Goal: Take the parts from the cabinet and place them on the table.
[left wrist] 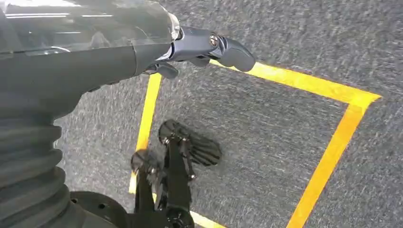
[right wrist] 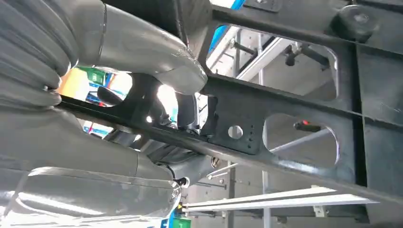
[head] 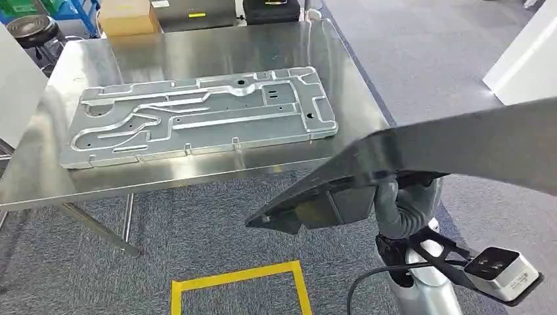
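A long dark flat part with cut-outs slants across the right of the head view, below the table's front right corner. My right hand grips it from underneath and is mostly hidden by it. In the right wrist view the grey thumb and the fingers clamp a bar of the dark part. A large silver machined plate lies flat on the steel table. My left hand hangs over the carpet, fingers stretched out, holding nothing.
A cardboard box and a black stool stand beyond the table's far left. A white cabinet corner is at the right. A yellow tape square marks the carpet in front of the table.
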You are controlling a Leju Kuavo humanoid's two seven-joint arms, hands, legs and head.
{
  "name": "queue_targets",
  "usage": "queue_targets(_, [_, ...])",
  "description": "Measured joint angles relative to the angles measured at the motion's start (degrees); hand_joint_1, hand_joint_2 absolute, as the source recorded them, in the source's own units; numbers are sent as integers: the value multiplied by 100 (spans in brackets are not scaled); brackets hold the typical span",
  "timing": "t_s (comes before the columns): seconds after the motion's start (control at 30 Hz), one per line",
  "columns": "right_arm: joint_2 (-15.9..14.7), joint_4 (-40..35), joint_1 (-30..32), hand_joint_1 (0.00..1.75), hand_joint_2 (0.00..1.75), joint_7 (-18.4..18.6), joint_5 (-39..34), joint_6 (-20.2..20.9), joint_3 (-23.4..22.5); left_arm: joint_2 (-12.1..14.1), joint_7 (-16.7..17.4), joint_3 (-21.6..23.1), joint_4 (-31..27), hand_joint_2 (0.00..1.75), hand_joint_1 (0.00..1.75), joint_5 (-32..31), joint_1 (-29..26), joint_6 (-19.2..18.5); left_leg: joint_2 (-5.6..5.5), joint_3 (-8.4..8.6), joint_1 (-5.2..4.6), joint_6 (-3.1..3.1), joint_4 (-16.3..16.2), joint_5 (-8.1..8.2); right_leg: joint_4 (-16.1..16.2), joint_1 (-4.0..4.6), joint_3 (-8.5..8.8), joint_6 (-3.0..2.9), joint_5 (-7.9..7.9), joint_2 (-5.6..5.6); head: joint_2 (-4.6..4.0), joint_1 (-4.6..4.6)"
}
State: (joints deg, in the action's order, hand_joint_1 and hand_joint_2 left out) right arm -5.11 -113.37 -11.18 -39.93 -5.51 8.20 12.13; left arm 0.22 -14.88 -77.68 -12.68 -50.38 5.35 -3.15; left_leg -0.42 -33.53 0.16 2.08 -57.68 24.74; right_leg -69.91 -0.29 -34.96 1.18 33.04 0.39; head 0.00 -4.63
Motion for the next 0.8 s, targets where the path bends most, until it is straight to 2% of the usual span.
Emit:
queue_targets(0.03, [0,2,17,175,175,0,7,4,0,0,-2,0,0,175,0,-4,-1,-4,-3,37,-1,-1,-1,46,-376,-21,-288,34,206,-3,0,0])
queue_targets(0.07, [0,7,31,175,175,0,9,4,0,0,-2,0,0,175,0,-7,-7,-7,-5,86,0,-3,-3,93,-572,-33,-489,59,318,-4,0,0])
queue_targets(0.1, [0,13,35,175,175,0,9,4,0,0,-2,0,0,175,0,-7,-14,-7,-9,150,1,-8,-3,141,-532,-48,-563,58,265,-7,0,0])
queue_targets(0.13, [0,18,36,175,175,2,9,7,0,0,-2,0,0,175,0,-7,-15,-7,-12,226,4,-14,-3,195,-277,-61,-530,57,63,-11,0,0])
queue_targets(0.17, [0,20,38,175,175,2,7,13,0,0,-2,0,0,175,0,-7,-13,-7,-17,309,8,-29,-3,253,140,-65,-415,49,-244,-12,0,0])
queue_targets(0.2, [0,20,39,175,175,0,7,31,0,-7,-2,0,0,175,0,-2,-9,-2,-19,401,10,-51,-3,320,667,-65,-253,43,-646,-17,0,0])
queue_targets(0.23, [0,26,40,175,175,2,11,64,0,-13,0,-2,0,175,0,11,-12,13,-20,436,2,-89,-1,383,1087,-57,-184,12,-1019,-34,0,2])
queue_targets(0.27, [11,39,49,175,175,0,13,96,-2,-15,4,-4,0,175,0,15,-2,18,-34,469,-12,-125,-23,422,1075,-13,-185,-25,-773,-44,0,0])
queue_targets(0.3, [20,46,60,175,175,2,31,122,-2,-15,9,-4,0,175,0,15,5,17,-23,447,-13,-177,-3,467,1068,-3,-171,-84,-852,-38,0,-2])
queue_targets(0.33, [28,48,72,175,175,2,33,125,-4,-15,9,-4,0,175,0,18,6,20,-19,523,-9,-206,-39,448,1092,-3,-164,-122,-878,-30,0,2])
queue_targets(0.37, [26,48,63,175,175,4,35,125,-7,-17,9,-4,0,175,0,18,4,20,-17,535,-15,-231,-29,445,1102,-4,-128,-169,-849,-28,0,0])
queue_targets(0.4, [42,48,70,175,175,0,35,125,-9,-11,9,-4,-2,175,0,20,11,24,-10,512,2,-261,-65,506,1154,-45,-32,-214,-854,-24,0,-2])
queue_targets(0.43, [52,48,55,175,175,0,39,127,-9,-20,7,-4,0,175,0,22,18,28,0,435,14,-279,-297,515,1191,-37,41,-246,-829,-27,0,0])
queue_targets(0.47, [61,50,35,175,175,0,48,127,-9,-24,7,-4,0,175,0,26,27,26,3,236,17,-294,-646,592,1199,-37,72,-271,-803,-35,0,-2])
queue_targets(0.53, [68,76,8,175,175,0,96,125,-9,-24,0,-9,0,175,0,53,24,26,3,-317,36,-352,-1485,934,1198,-31,135,-287,-726,-36,0,0])
queue_targets(0.57, [68,103,-24,175,175,2,126,118,-9,-24,-11,-13,0,175,0,59,9,26,3,-540,41,-365,-1758,1070,1198,-30,179,-291,-685,-29,0,-2])
queue_targets(0.6, [68,127,-78,175,175,2,138,96,-9,-31,-20,-15,0,175,0,63,0,15,3,-650,46,-361,-1784,1038,1198,-29,234,-288,-642,-20,0,-2])
queue_targets(0.63, [66,164,-174,175,175,7,138,68,-17,-39,-33,-20,0,175,0,68,-1,9,4,-642,48,-352,-1568,844,1197,-30,299,-281,-597,-12,0,-2])
queue_targets(0.67, [66,207,-315,175,175,28,140,15,-44,-42,-46,-24,0,175,0,68,1,7,4,-554,50,-351,-1192,547,1195,-31,364,-272,-552,-8,0,-2])
queue_targets(0.73, [61,360,-732,175,175,218,211,-146,-116,-44,-65,-35,0,175,0,66,-1,-13,9,-315,49,-291,-279,-212,1193,-31,464,-232,-475,11,0,0])
queue_targets(0.77, [57,499,-1004,175,175,350,298,-252,-160,-44,-68,-39,0,175,0,61,3,-26,9,-341,24,-266,-124,-145,1136,-9,489,-199,-444,34,0,0])
queue_targets(0.8, [48,687,-1339,175,175,515,404,-393,-203,-48,-72,-39,0,175,0,55,24,-39,24,-314,6,-240,-157,-108,1135,2,430,-164,-425,59,0,-2])
